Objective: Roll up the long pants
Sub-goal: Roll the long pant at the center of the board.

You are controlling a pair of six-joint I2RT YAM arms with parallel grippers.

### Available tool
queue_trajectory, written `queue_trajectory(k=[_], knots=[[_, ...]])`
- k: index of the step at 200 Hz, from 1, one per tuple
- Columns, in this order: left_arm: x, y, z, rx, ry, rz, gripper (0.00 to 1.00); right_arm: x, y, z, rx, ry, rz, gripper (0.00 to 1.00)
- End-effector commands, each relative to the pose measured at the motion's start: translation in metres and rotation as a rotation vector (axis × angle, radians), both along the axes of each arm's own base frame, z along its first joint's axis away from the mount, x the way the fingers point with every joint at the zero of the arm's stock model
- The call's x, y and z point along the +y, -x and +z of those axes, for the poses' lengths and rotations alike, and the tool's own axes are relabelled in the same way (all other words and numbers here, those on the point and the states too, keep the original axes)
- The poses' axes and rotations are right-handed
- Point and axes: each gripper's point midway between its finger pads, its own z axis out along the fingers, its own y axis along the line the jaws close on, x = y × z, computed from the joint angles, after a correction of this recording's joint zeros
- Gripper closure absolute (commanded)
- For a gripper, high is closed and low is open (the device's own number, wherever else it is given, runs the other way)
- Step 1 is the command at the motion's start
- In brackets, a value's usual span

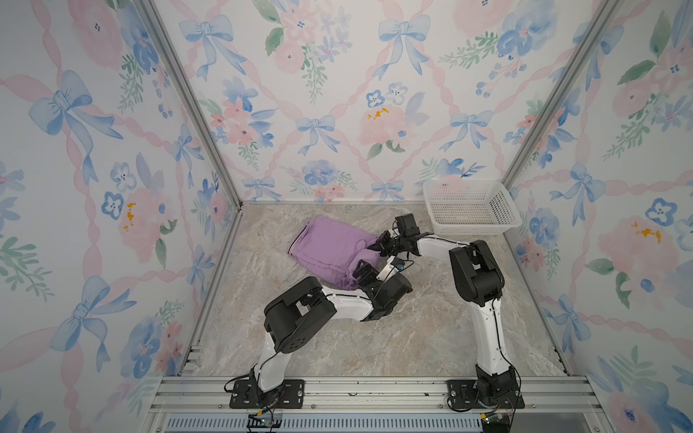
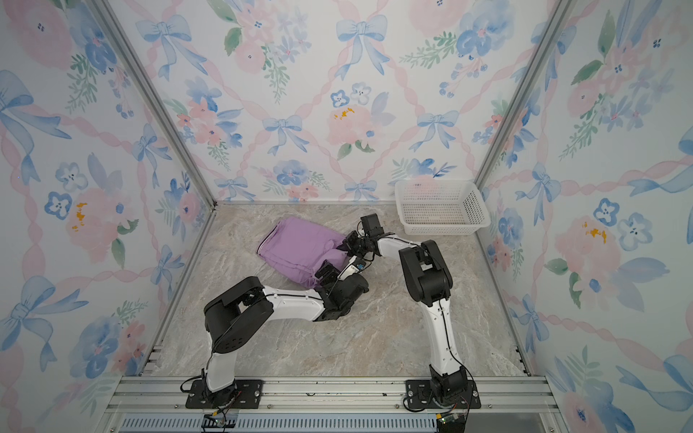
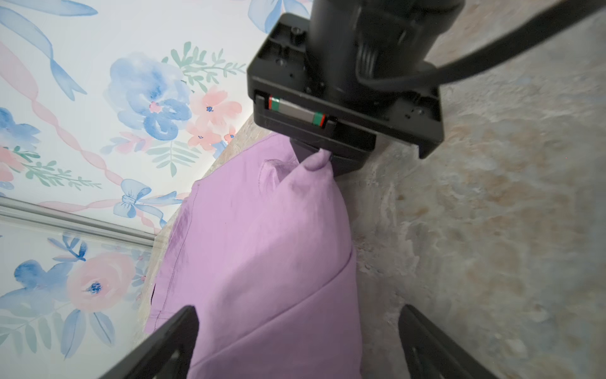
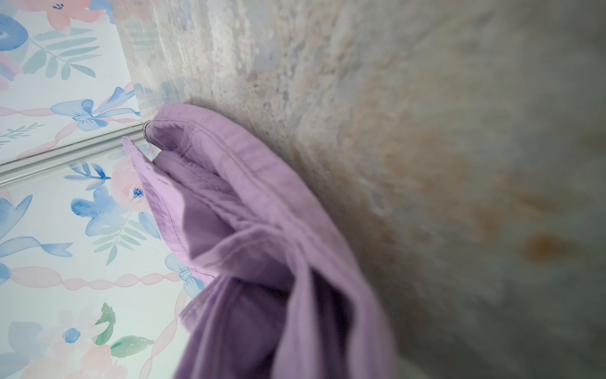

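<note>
The long pants (image 1: 330, 247) (image 2: 296, 247) lie folded into a lilac bundle on the marble table, with the striped waistband edge (image 1: 291, 248) at the left end. At the bundle's right end my right gripper (image 1: 378, 247) (image 2: 343, 245) is shut on a pinch of fabric, and the left wrist view shows that pinch lifted into a peak in the right gripper (image 3: 323, 154). In the right wrist view the pants (image 4: 249, 203) bunch toward the lens and hide the fingers. My left gripper (image 1: 362, 271) (image 2: 325, 273) (image 3: 298, 311) stands open over the near right corner. One finger (image 3: 177, 338) is above cloth, the other above bare table.
A white perforated basket (image 1: 470, 210) (image 2: 440, 208) stands in the back right corner. Floral walls close in the table at the left, back and right. An aluminium rail (image 1: 375, 390) carrying both arm bases runs along the front edge.
</note>
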Motion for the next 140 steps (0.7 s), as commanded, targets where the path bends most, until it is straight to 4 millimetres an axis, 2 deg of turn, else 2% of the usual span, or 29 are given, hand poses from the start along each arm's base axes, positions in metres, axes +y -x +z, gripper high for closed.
queue_trajectory(k=[1, 45, 71, 109, 138, 140], knots=[[0.02, -0.008, -0.019, 0.042, -0.078, 0.045, 0.03, 0.002, 0.005, -0.015, 0.029, -0.015, 0.003, 1.0], [0.035, -0.022, -0.044, 0.118, -0.126, 0.047, 0.09, -0.001, 0.006, -0.016, 0.028, -0.029, -0.004, 1.0], [0.034, -0.027, -0.057, 0.177, -0.126, 0.017, 0.23, -0.002, 0.007, -0.017, 0.028, -0.036, -0.007, 1.0], [0.029, -0.027, -0.08, 0.288, -0.106, -0.038, 0.54, -0.003, 0.007, -0.018, 0.03, -0.045, -0.012, 1.0], [0.022, -0.024, -0.091, 0.368, -0.029, -0.071, 1.0, -0.006, 0.005, -0.015, 0.018, -0.049, -0.018, 1.0], [0.022, -0.023, -0.091, 0.372, -0.02, -0.074, 1.0, -0.007, 0.005, -0.015, 0.016, -0.049, -0.019, 1.0]])
